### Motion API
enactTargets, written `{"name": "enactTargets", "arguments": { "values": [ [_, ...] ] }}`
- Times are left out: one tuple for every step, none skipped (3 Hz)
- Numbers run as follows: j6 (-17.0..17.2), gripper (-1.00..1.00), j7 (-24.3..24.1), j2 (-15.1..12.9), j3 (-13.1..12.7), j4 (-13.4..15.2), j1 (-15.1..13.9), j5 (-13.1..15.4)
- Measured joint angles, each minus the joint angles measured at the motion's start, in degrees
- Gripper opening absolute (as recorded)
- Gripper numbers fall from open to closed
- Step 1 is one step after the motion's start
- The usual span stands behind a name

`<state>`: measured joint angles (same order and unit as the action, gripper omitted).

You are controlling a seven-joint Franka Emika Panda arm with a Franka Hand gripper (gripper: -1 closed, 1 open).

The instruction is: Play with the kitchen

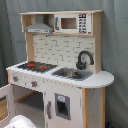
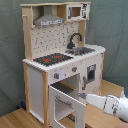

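While the kitchen (image 2: 62, 60) stands upright against a grey backdrop in both exterior views, the arm (image 2: 111, 104) reaches toward it from the second exterior view's right. The gripper (image 2: 81, 95) sits at the mouth of the oven cavity, just beside the open oven door (image 2: 64, 104), which swings out toward the camera. Whether the jaws are spread or pressed together, I cannot tell; no contact with the door is clear.

Above the jaws, the front panel carries two knobs (image 2: 56, 76). Higher still lies the black hob (image 2: 52, 59) with red rings, and beside it the grey sink (image 2: 82, 50) with its black tap (image 2: 74, 40). Well above the jaws are the tile-patterned back (image 2: 55, 36), the hood (image 2: 48, 20) and the microwave (image 2: 75, 12).

In the first exterior view the kitchen (image 1: 65, 70) fills the picture, the open door (image 1: 6, 102) shows at the left edge, and a white part of the arm (image 1: 19, 121) shows at the bottom, its tip out of sight.
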<state>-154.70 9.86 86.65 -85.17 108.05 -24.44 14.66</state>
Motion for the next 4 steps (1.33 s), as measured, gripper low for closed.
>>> {"name": "enactTargets", "arguments": {
  "values": [
    [-0.01, 1.00, -3.54, 0.05, -0.64, -4.12, -2.51, 1.38],
    [0.14, 1.00, -7.50, 0.11, -1.71, -7.50, -4.44, 4.08],
    [0.43, 1.00, -12.45, 0.12, -3.64, -9.56, -5.99, 7.08],
    [1.00, 1.00, -17.58, 0.18, -5.83, -10.09, -7.13, 9.53]
  ]
}}
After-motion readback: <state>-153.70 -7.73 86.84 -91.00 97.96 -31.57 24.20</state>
